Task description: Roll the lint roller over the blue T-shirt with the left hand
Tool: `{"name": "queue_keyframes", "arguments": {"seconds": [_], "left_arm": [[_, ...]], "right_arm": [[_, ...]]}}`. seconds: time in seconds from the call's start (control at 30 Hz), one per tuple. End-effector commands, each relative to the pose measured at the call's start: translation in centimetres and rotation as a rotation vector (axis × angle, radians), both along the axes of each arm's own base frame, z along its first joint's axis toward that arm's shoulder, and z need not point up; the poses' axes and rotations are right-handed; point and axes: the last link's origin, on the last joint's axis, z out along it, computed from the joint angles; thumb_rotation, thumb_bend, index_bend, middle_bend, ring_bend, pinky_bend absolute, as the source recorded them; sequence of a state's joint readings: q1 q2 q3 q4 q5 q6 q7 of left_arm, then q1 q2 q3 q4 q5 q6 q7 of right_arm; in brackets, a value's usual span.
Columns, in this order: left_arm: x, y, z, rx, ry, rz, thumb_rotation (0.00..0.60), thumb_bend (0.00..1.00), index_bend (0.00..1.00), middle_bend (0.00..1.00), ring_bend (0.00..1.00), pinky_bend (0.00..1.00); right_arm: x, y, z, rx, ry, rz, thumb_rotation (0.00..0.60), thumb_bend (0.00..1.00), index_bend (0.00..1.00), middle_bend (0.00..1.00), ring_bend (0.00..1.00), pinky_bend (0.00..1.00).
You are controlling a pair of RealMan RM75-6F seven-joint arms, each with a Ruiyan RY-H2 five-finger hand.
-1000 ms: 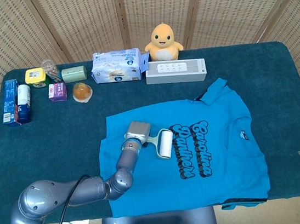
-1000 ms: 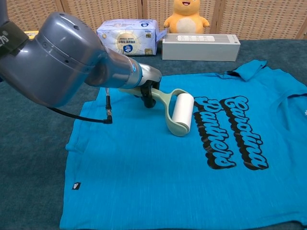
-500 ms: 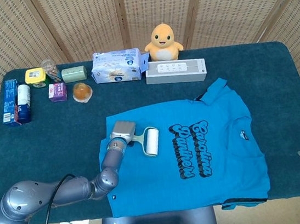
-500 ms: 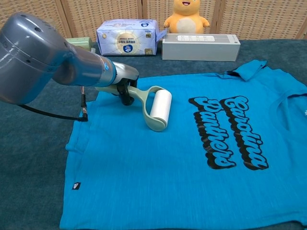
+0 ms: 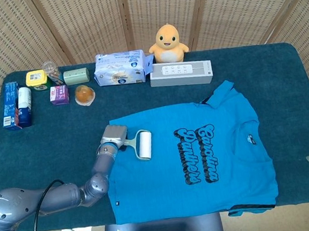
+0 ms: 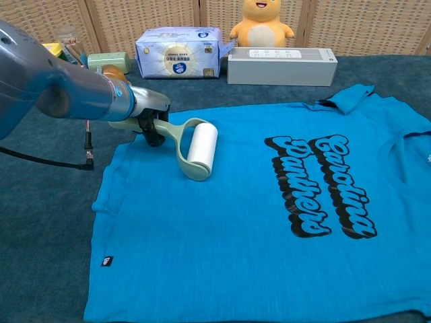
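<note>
Holding the lint roller (image 6: 200,150), the left hand (image 6: 149,122) has drawn it left across the blue T-shirt (image 6: 269,222), nearly finishing this stroke.

A bright blue T-shirt (image 5: 195,161) lettered in black is seen on a dark teal cloth (image 5: 45,147), with a white, pale-green-framed roller (image 6: 201,149) and a yellow toy (image 5: 168,41) behind.

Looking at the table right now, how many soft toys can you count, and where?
1. The yellow plush chick sits at the table's far edge, behind the white power strip box and right of the tissue pack. No others show in either view.
</note>
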State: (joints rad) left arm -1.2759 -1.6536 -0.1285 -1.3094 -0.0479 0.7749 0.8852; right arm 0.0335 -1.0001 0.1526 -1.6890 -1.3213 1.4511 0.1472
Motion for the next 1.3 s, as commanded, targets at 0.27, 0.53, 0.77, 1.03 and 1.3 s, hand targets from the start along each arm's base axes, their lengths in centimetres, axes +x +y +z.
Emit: {"name": "queue_keyframes", "arguments": {"seconds": [0.27, 0.53, 0.77, 1.03, 1.3], "left_arm": [[-2.3, 0.3, 2.2, 0.037, -0.002, 0.031, 0.6, 0.74, 0.98, 0.96, 0.87, 0.97], [-3.5, 0.2, 3.4, 0.046, -0.018, 0.049, 0.6, 0.73, 0.98, 0.96, 0.87, 0.97], [-3.7, 0.1, 3.9, 0.03, -0.082, 0.038, 0.6, 0.68, 0.85, 0.82, 0.73, 0.8], [-3.8, -0.8, 4.6, -0.059, -0.069, 0.01, 0.6, 0.54, 0.07, 0.0, 0.24, 0.39], [-3.7, -1.1, 5.2, 0.011, -0.032, -0.083, 0.6, 0.25, 0.0, 0.0, 0.0, 0.27]], "right_arm": [[0.1, 0.0, 0.0, 0.001, 0.0, 0.002, 0.6, 0.0, 0.1, 0.12, 0.0, 0.0], [0.1, 0.1, -0.1, 0.003, 0.002, 0.004, 0.6, 0.0, 0.11, 0.12, 0.0, 0.0], [0.2, 0.0, -0.2, 0.005, 0.004, 0.006, 0.6, 0.0, 0.11, 0.12, 0.0, 0.0], [0.3, 0.1, -0.3, 0.007, 0.006, 0.007, 0.6, 0.0, 0.11, 0.12, 0.0, 0.0], [0.4, 0.2, -0.2, 0.008, 0.006, 0.011, 0.6, 0.0, 0.1, 0.12, 0.0, 0.0]]}}
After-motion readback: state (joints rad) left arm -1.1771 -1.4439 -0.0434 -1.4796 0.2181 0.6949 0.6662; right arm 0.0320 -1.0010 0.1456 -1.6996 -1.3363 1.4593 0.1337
